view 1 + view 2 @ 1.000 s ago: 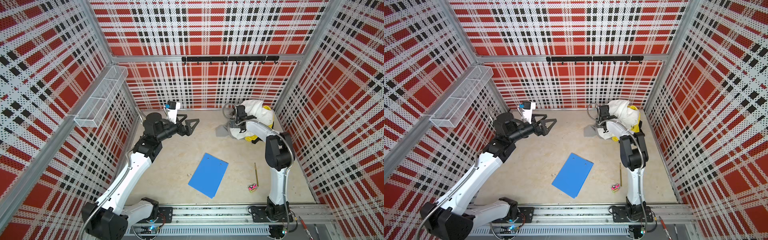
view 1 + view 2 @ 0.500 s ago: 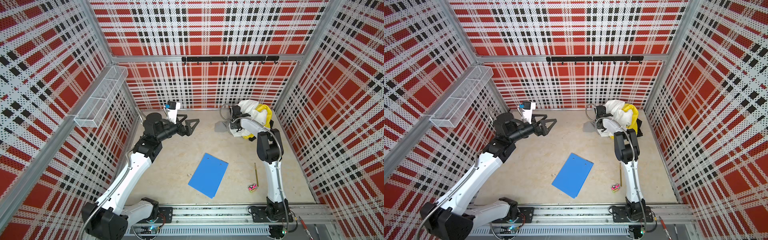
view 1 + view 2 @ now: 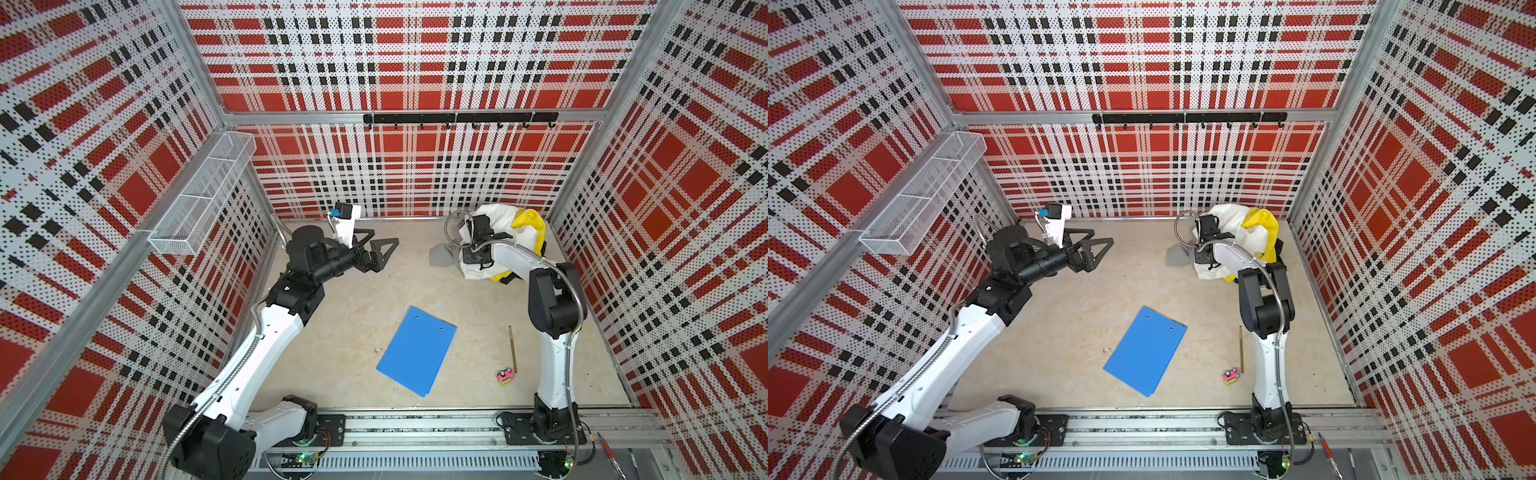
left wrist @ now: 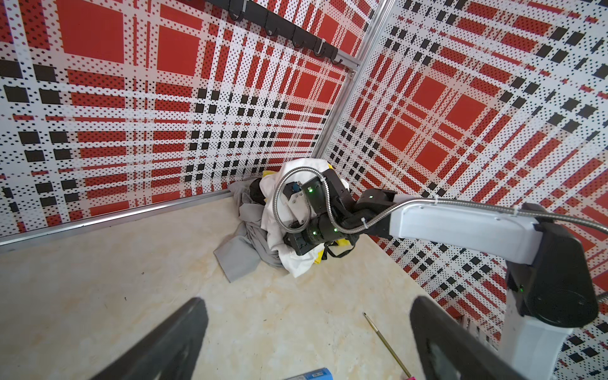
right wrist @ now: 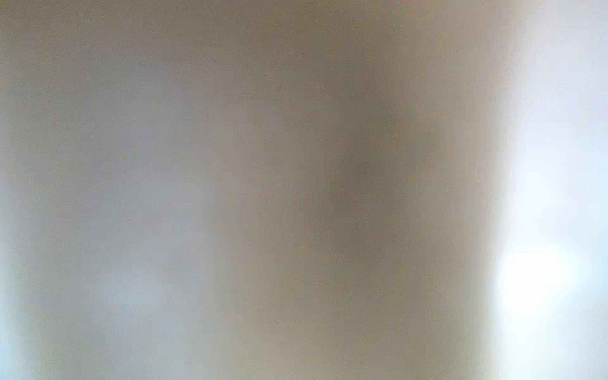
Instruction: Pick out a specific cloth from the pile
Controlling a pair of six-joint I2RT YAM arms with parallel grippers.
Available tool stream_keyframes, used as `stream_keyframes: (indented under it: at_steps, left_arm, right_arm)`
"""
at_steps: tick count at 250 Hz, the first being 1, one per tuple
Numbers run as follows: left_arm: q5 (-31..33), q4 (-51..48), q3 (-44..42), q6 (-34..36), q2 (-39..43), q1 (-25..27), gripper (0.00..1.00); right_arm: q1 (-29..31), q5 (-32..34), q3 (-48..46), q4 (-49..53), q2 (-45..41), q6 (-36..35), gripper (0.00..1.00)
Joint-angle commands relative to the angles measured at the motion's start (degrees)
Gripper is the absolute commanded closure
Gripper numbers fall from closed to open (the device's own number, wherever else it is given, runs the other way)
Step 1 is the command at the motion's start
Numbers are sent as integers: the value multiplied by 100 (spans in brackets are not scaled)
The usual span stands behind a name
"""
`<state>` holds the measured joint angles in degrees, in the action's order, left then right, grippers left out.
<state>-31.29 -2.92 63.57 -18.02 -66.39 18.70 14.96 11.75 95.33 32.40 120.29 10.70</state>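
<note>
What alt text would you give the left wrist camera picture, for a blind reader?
A robot arm reaches into a pile of cloths in the corner of red plaid walls: a white cloth on top, a grey cloth spilling onto the beige floor. The left gripper, open, frames the foreground.
</note>
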Motion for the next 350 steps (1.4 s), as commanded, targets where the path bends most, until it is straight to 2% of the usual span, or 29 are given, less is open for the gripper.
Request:
stream_keyframes:
  at_steps: [1,39,62,86,109,129,143,168,192,224,256,350]
  left_arm:
    - [-63,206,-73,-37,14,11,1]
    - [-44,213,-82,-35,39,20,1]
    - [-70,222,-80,-47,29,22,1]
    - [-89,230,-82,-53,21,20,1]
    - [-79,231,-82,-52,31,20,1]
    - [-79,235,-81,-53,39,20,1]
    - [-70,234,-90,-45,51,29,1]
    - [-62,232,-90,-35,56,29,1]
    - [-70,235,-86,-35,34,31,1]
    - [-108,236,-86,-52,15,29,1]
    - [-106,239,-90,-50,14,33,1]
    - [-119,248,-90,-48,31,29,1]
  right_arm:
    - [-328,-877,78,-120,-783,2,94]
    - [-894,-1445,138,-168,-1261,79,94]
    - [-1196,-1443,429,-93,-1223,121,94]
    - [-1343,-1004,934,106,-949,49,92]
    - [-1373,-317,1446,283,-556,-80,76]
    - [-1373,125,1886,439,-68,-173,56]
    - [-1373,293,2178,573,311,-191,46]
    - [-1364,417,2419,640,854,-200,21]
    - [-1350,581,2560,756,1253,-127,8]
    - [-1344,552,2661,978,1651,-51,5]
    - [-1261,598,2411,849,1586,-51,3]
    - [-972,478,1463,311,-714,-42,0]
